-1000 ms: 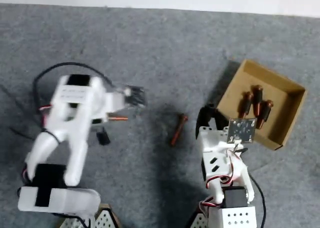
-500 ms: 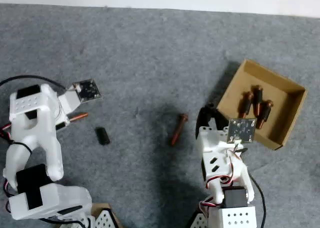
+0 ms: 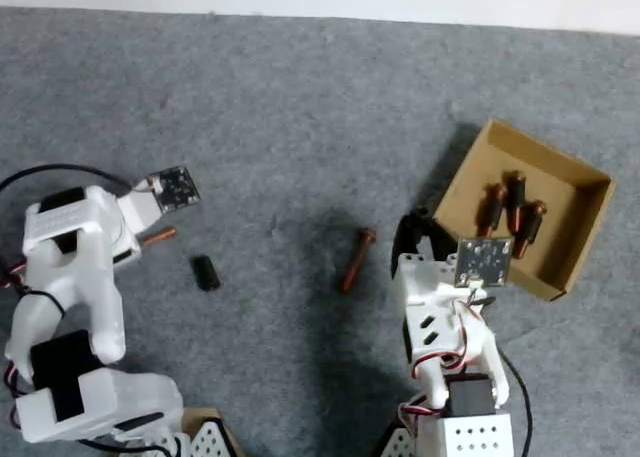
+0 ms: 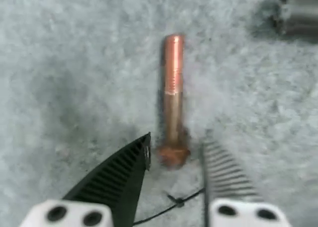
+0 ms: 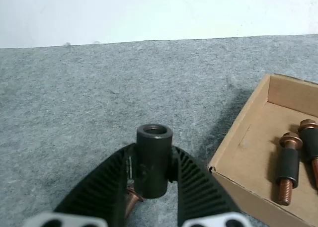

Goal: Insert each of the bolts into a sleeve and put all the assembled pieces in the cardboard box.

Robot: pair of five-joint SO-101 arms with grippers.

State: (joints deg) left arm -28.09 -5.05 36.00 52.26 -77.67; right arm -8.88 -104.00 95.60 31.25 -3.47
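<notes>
Left end effector (image 4: pixel 175 146) apart, straddling bolt (image 4: pixel 172 83) head; grasp pending.
Right end effector (image 5: pixel 153 160) clamped on sleeve (image 5: pixel 154 137), bore exposed, presumably to receive bolt; box (image 5: pixel 233 147) near.

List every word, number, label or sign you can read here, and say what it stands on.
No text can be read.
Box, bolt, sleeve: no print on them.
Wrist boards: any marks are too small to read.
</notes>
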